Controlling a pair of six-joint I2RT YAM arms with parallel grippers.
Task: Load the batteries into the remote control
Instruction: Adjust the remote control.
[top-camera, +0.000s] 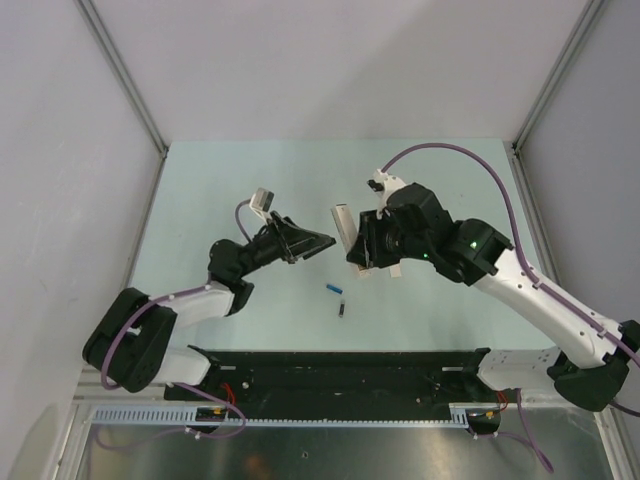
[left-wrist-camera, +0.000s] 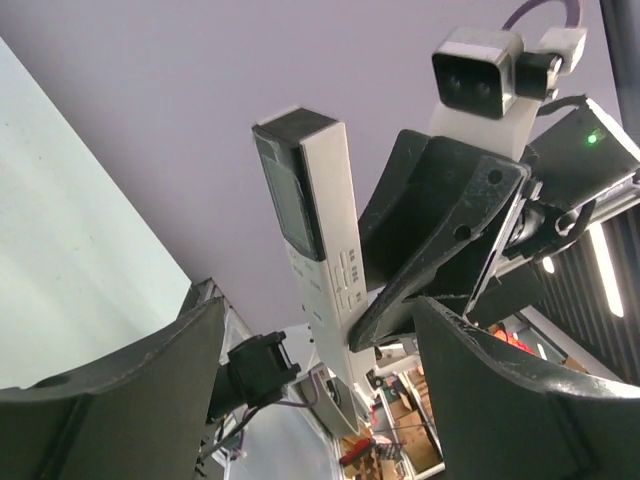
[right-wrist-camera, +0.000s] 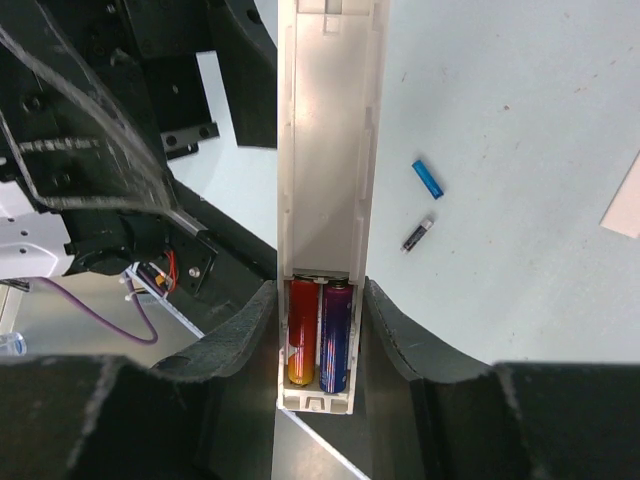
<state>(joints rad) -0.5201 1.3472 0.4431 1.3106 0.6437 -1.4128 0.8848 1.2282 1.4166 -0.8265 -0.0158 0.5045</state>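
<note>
Work over the table (top-camera: 200, 200). Keep the right gripper (right-wrist-camera: 318, 290) clenched on the remote control (right-wrist-camera: 325, 150): pinched across the long edges near the lower end, lifted off the table, open back facing the right wrist camera. Hold steady; avoid tipping the open side down and spilling the seated pair.

Use the left gripper (top-camera: 315, 244) as the free hand: released, grasping nothing, raised just beside the remote control's front face.

Count two batteries as loaded, by the look of the bay: red battery (right-wrist-camera: 302, 335) and dark blue battery (right-wrist-camera: 335, 335), side by side at the lower end, between the right gripper's fingers (right-wrist-camera: 400, 340). Read the long upper stretch of the back as plain casing, not awaiting more.

Leave on the table: light blue battery (right-wrist-camera: 428, 179) and black battery (right-wrist-camera: 418, 236), near each other but apart, on the arm-base side of the raised remote control.
</note>
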